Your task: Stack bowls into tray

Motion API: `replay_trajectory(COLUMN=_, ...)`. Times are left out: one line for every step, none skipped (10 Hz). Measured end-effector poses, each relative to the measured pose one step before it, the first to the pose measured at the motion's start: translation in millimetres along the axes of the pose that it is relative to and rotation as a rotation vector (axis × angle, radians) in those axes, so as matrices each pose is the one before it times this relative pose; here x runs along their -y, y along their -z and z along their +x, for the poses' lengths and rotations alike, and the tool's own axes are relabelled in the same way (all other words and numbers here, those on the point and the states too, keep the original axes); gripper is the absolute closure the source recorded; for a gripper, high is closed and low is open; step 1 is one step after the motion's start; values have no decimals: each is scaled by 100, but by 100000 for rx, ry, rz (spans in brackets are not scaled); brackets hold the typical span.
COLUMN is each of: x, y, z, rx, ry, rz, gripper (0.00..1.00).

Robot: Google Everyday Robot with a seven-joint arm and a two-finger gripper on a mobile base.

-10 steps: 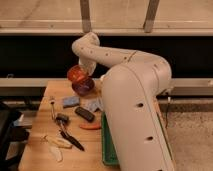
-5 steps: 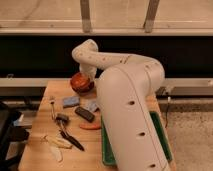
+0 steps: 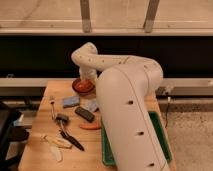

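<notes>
Fingers first: you cannot tell whether they are spread or closed, because the gripper (image 3: 85,80) is tucked under the white wrist.

In the one camera view, the gripper hangs right over the orange-red bowl (image 3: 82,88), at or just above its rim; contact is not clear. That bowl sits on the bench (image 3: 37,125) toward 11 o'clock, outside the tray. Whether a second bowl sits under it, you cannot tell. The green tray (image 3: 163,142) lies at 4 o'clock on the bench, well apart from the bowl, and the robot's bulky arm (image 3: 130,110) covers most of it. From the bowl toward 6 o'clock you see a blue block (image 3: 70,101), a dark bar (image 3: 85,114) and a thin orange item (image 3: 90,127). At 7 o'clock lie a black-handled tool (image 3: 73,141) and pale curved pieces (image 3: 54,146).
</notes>
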Motion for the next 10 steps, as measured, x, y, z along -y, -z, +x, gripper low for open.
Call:
replay_trajectory(x=144, y=-228, z=291, rx=-528, ry=-274, rz=512, gripper=20)
replay_trajectory(x=212, y=-283, z=306, rx=-742, ry=-226, rz=668, gripper=20)
replay_trajectory(x=180, y=-495, z=525, rx=-1478, ry=-154, rz=621, gripper=20)
replay_trajectory(x=-141, y=-616, z=541, rx=-1440, ry=-35, rz=-235, gripper=20)
replay_trajectory(x=-160, y=-733, z=554, rx=-1517, ry=-179, rz=-597, gripper=20)
replay_trajectory(x=-119, y=-685, z=415, rx=-1181, ry=-287, rz=-796, gripper=20)
replay_trajectory(x=-171, y=-551, z=287, rx=-793, ry=-273, rz=-925, gripper=20)
replay_trajectory(x=-286, y=-862, z=290, rx=-944, ry=-680, rz=-1856, gripper=20)
replay_trajectory(x=-217, y=-686, z=74, rx=-440, ry=-887, rz=-1994, gripper=20)
replay_trajectory(x=-266, y=-667, z=-39, rx=-44, ry=-1003, rz=-2759, gripper=20)
